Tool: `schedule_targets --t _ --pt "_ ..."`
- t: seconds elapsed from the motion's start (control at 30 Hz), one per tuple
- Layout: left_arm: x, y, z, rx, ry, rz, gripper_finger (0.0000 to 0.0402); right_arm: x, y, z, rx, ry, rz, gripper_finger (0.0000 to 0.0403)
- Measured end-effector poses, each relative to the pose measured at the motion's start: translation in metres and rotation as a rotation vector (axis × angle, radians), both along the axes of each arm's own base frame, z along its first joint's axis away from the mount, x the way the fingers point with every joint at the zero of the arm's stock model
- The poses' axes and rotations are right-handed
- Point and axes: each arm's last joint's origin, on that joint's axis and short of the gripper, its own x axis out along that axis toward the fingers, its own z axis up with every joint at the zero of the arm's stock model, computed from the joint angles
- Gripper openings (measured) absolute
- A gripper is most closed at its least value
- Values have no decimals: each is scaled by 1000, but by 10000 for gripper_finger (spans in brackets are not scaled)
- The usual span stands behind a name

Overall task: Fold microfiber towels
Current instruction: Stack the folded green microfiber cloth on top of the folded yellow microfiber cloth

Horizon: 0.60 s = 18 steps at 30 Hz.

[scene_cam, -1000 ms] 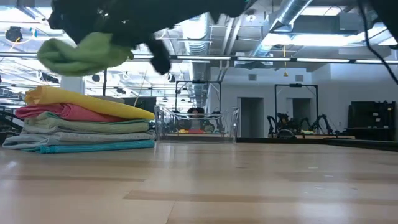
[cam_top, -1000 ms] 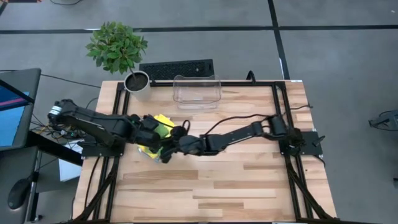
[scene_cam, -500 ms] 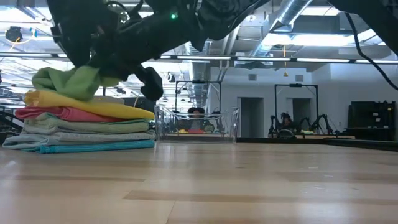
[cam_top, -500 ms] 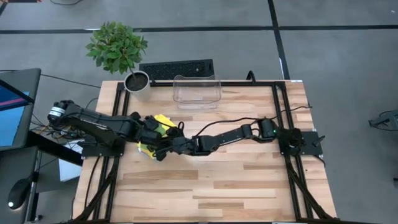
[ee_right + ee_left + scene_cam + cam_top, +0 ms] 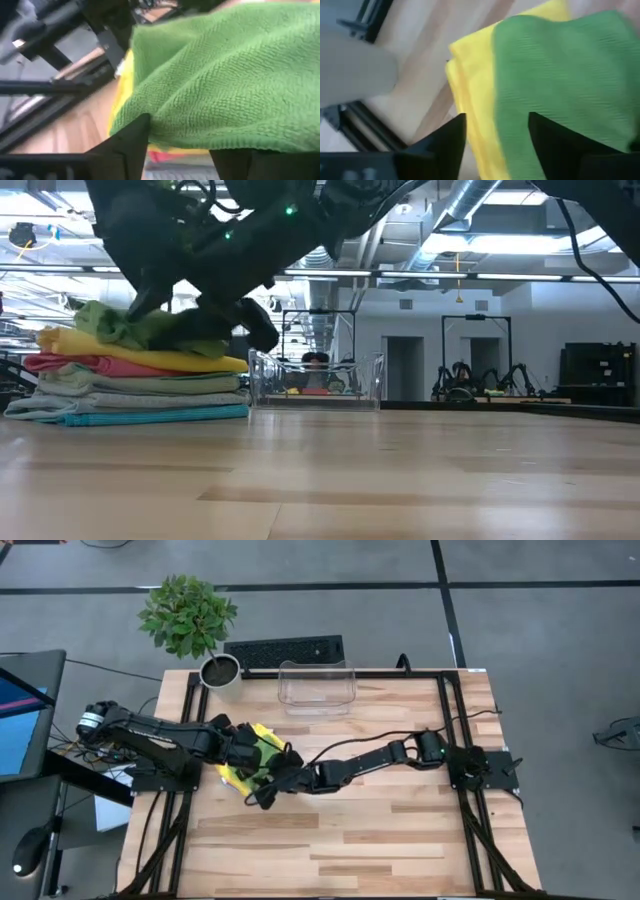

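Observation:
A lime green towel (image 5: 262, 752) (image 5: 130, 325) lies crumpled on top of a stack of folded towels (image 5: 140, 395). It rests on the stack's yellow towel (image 5: 470, 75), at the table's left. My left gripper (image 5: 497, 150) reaches in from the table's left and is open over the green towel's edge (image 5: 520, 100). Coming from the right, my right gripper (image 5: 180, 150) is open at the towel's near edge (image 5: 200, 135). Both hands crowd over the stack (image 5: 265, 768). My left gripper slants down over the green towel's edge beside the yellow one, its fingers (image 5: 445, 145) apart; whether they touch the cloth I cannot tell. My right gripper comes nearly level from the right, its fingers (image 5: 130, 145) on either side of the towel's hem; I cannot tell if they touch it.
A clear plastic bin (image 5: 316, 688) (image 5: 315, 380) stands at the table's far edge, with a potted plant (image 5: 190, 625) at the far left corner and a keyboard (image 5: 284, 650) behind. Bare wood (image 5: 380, 840) stretches over the near and right parts of the table.
Both grippers have come down toward the stack with the lime green towel. It hung bunched and clear above the stack; now it lies on the yellow towel, spread lower and wider.

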Motion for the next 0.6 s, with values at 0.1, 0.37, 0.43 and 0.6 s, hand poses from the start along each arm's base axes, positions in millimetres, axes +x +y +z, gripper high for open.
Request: schedule_targets --t 0.1,0.37,0.43,0.6 --pt "-5 4 2 40 -3 80 229 -9 -1 11 -54 81 -28 229" --pt "-18 -9 22 -45 -257 134 225 -38 -10 50 -296 281 -85 225" --pt "-23 -19 24 -47 -314 129 213 -44 -12 63 -337 292 -83 224" --pt "-29 -42 15 -8 -472 154 182 -45 -16 80 -352 253 -62 225"
